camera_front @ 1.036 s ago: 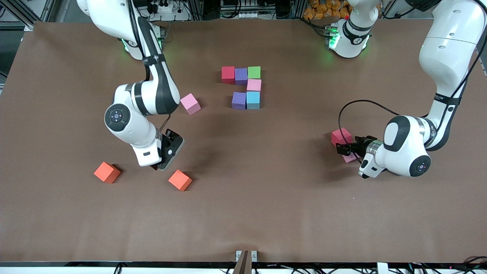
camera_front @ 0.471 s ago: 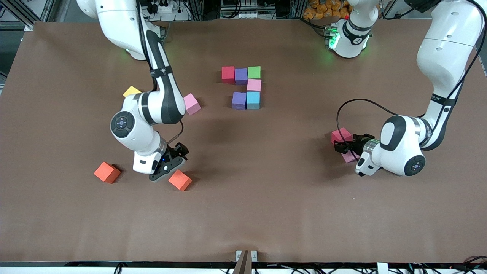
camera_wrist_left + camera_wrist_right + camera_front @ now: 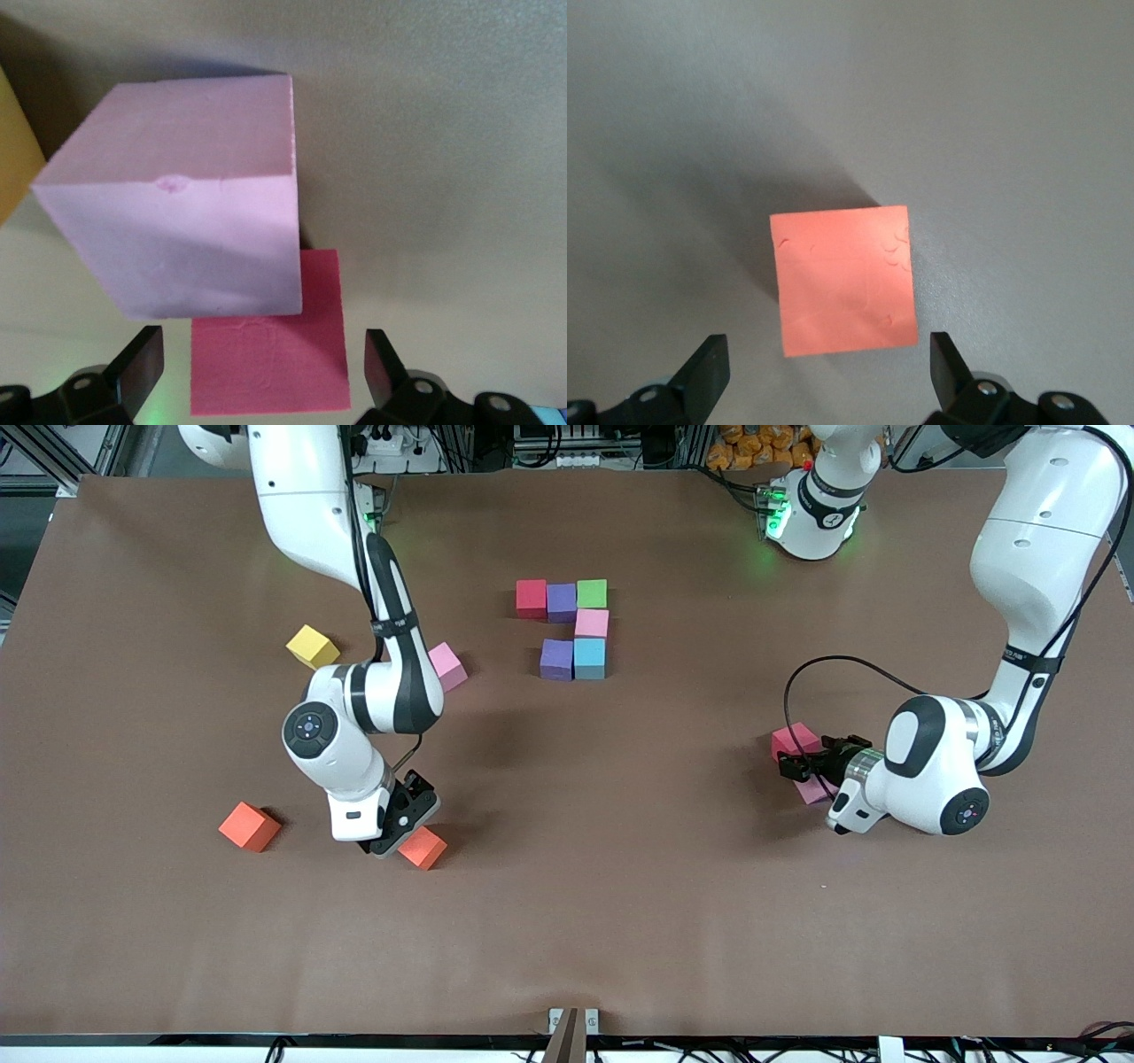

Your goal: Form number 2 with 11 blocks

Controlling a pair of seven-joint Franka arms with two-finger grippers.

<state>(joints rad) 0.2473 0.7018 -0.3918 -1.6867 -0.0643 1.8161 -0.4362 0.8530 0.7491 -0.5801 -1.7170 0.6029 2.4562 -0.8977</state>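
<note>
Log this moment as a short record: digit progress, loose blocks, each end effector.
digit so far: six blocks joined; red, purple, green row, pink under green, purple and blue below
loose blocks: yellow, pink, two orange, red with a pink one beside it
right end effector: open, over orange block, not gripping
other orange block: toward the right arm's end
left end effector: open, over the red block, not gripping

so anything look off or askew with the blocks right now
Nothing damaged. The loose blocks lie skewed to the table edges, the orange block under the right claw most plainly, unlike the squared-up partial number 2.
</note>
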